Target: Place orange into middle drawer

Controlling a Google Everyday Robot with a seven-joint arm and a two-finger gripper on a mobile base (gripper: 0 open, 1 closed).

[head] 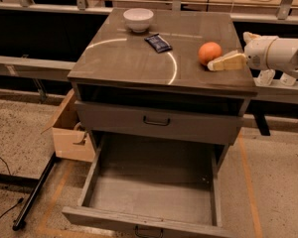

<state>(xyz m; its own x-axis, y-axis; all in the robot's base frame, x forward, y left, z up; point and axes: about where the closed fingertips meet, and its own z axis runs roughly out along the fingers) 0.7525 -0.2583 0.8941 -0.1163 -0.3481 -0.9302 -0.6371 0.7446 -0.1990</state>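
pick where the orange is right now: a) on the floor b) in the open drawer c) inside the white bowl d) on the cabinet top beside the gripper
D: the orange sits on the cabinet top, with the gripper just to its right, not in the open drawer below.

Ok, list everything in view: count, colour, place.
orange: one, orange, cabinet top, right side.
bowl: one, white, cabinet top, back left.
snack packet: one, dark blue, cabinet top, middle.
cabinet: one, grey, centre.
middle drawer: one, grey, pulled open, lowest.
closed drawer: one, grey, black handle, above it.
cardboard box: one, brown, floor, left of cabinet.
arm: one, white, right edge.
gripper: one, cream, just right of the orange.
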